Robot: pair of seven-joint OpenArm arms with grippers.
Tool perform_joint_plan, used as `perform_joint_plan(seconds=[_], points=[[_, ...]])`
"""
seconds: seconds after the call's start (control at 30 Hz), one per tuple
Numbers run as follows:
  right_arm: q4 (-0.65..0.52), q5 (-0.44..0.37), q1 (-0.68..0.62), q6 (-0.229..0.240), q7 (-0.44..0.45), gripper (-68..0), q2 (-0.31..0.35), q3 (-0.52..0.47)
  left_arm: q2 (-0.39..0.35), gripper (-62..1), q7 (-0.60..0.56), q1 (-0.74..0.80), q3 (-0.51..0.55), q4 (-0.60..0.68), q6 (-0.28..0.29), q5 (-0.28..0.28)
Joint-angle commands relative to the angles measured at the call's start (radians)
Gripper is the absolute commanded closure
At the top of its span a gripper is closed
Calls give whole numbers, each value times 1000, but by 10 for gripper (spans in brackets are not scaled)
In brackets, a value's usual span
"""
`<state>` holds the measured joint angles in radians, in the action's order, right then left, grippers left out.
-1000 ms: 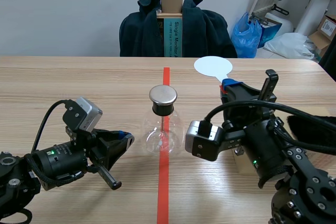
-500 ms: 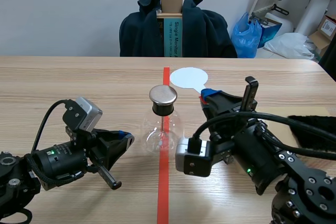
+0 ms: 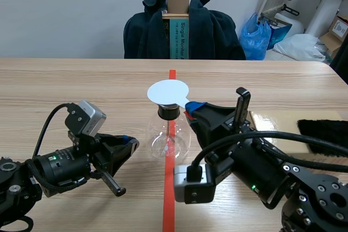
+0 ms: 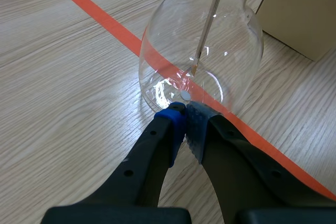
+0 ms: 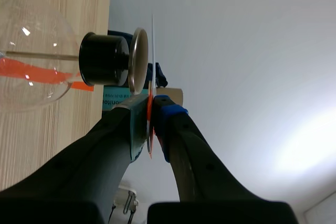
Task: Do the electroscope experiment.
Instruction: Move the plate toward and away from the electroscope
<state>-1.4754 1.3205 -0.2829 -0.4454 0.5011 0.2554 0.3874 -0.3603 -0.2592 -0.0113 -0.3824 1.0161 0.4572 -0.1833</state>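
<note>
Electroscope flask [image 3: 168, 137]: clear round glass flask standing upright at the table's middle, on the orange-red tape line [image 3: 169, 199]; black stopper [image 3: 168, 111] in its neck; a thin rod [image 4: 206, 30] hangs down inside the glass

Metal cap [image 5: 137, 61]: flat disc on top of the stopper; seen edge-on in the right wrist view; hidden behind the white disc in the scene view

White disc [image 3: 167, 92]: round flat paddle held level just over the flask's top; in the right wrist view it is a thin edge just beside the metal cap; whether the two touch cannot be told

Right gripper [image 3: 191, 107]: comes in from the right, just right of the flask's neck; fingers clenched on the white disc's stem, which sits between the two pads [image 5: 167, 116]

Left gripper [image 3: 130, 144]: low over the table, left of the flask; fingers closed together with nothing between them; the tips [image 4: 185, 116] hang in the air a short gap from the flask on its near-left side

Black cloth [image 3: 326, 129]: on a beige board [image 3: 272, 120] at the right of the table, well apart from the flask

Table [image 3: 81, 85]: light wood grain

Far side: a chair draped with a dark jacket [image 3: 212, 33]; a blue bag [image 3: 255, 36] to its right
</note>
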Motion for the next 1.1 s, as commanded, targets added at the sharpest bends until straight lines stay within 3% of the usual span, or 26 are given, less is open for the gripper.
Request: perform_joint_plan(seconds=[0.0, 0.27, 0.43, 0.8, 1.07], points=[[-8, -3, 11, -10, 4, -6, 5, -6, -3, -36, -14, -3, 0, 23, 2, -10], [-8, -3, 11, -11, -11, -6, 5, -6, -3, -36, -14, -3, 0, 23, 2, -10], [-8, -3, 12, -34, -73, -7, 5, -6, -3, -37, -14, -3, 0, 23, 2, -10], [-8, -12, 14, -34, -260, -7, 5, -19, -3, -36, -14, -3, 0, 23, 2, -10], [-8, -15, 18, -45, -309, -6, 5, -69, -3, -37, -14, -3, 0, 23, 2, -10]])
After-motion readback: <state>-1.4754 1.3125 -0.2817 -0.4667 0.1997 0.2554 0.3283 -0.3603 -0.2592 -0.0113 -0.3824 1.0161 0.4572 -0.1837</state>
